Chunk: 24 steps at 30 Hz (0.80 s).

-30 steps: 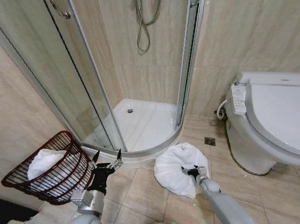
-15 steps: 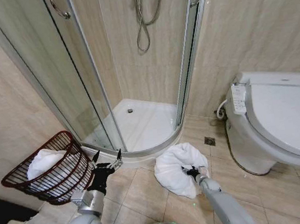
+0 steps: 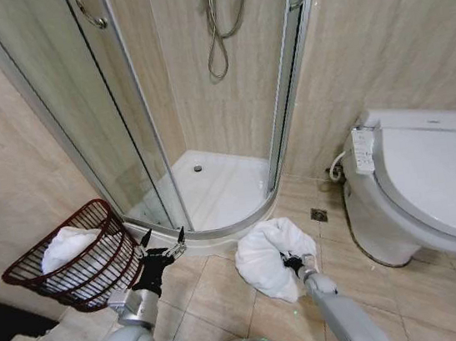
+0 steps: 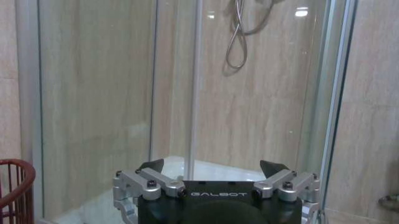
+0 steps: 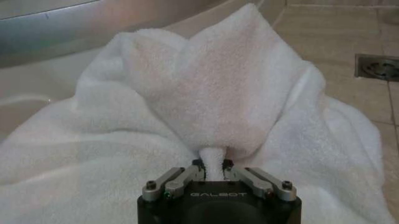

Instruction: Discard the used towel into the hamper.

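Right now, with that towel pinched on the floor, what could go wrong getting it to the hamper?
The right hand pinches only a small fold of the towel, so it may slip or drag. The hamper sits tilted and already holds a white towel, so this one could spill over its rim.

A beige tiled floor point(image 3: 219, 298) is seen, on which the white towel point(image 3: 264, 254) is heaped, beside the toilet point(image 3: 424, 187); the hamper point(image 3: 80, 261) is tilted near the shower tray point(image 3: 214, 191).

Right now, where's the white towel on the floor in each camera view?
Head view: towel lies bottom centre, pinched by the right gripper.
Right wrist view: towel bunched in front, a fold between the fingers.
Left wrist view: not in it.
Shared landmark: floor drain.
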Tool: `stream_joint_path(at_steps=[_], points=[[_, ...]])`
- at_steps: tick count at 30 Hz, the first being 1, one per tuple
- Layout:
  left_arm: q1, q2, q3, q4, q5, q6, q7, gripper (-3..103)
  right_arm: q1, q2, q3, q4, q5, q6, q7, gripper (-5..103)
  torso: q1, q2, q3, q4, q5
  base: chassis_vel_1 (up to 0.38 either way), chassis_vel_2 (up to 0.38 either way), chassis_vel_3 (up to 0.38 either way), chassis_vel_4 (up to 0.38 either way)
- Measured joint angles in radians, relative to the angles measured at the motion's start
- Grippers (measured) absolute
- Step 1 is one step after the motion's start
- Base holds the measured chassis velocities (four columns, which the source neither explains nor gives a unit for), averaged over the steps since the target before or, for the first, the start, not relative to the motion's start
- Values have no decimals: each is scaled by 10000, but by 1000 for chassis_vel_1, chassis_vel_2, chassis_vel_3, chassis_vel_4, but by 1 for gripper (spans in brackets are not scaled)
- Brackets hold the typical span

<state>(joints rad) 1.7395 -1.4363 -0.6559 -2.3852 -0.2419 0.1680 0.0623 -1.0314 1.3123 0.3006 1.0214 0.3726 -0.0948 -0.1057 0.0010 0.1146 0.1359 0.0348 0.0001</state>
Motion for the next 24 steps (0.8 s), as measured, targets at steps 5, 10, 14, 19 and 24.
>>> stream_joint_path(at_steps=[5, 10, 14, 19, 24], points=[[0, 0, 0, 0, 0, 0, 0, 100, -111, -93, 41, 164, -114, 146, 67, 8, 0, 0, 0, 0, 0, 0, 0, 0, 0], [0, 0, 0, 0, 0, 0, 0, 100, -332, -131, 166, 436, -816, 729, 87, 8, 0, 0, 0, -1, 0, 0, 0, 0, 0], [0, 0, 0, 0, 0, 0, 0, 100, -697, -179, 414, 1167, -1214, 1109, -26, 8, 1, 0, 0, 0, -1, 0, 0, 0, 0], [0, 0, 0, 0, 0, 0, 0, 100, -1213, -213, 960, 2037, -1829, 1603, -281, 8, 1, 0, 0, -1, -1, 0, 0, 0, 0], [0, 0, 0, 0, 0, 0, 0, 100, -1878, -235, 1268, 3018, -2125, 1854, -274, 8, 1, 1, 0, 0, 1, 0, 0, 0, 0]])
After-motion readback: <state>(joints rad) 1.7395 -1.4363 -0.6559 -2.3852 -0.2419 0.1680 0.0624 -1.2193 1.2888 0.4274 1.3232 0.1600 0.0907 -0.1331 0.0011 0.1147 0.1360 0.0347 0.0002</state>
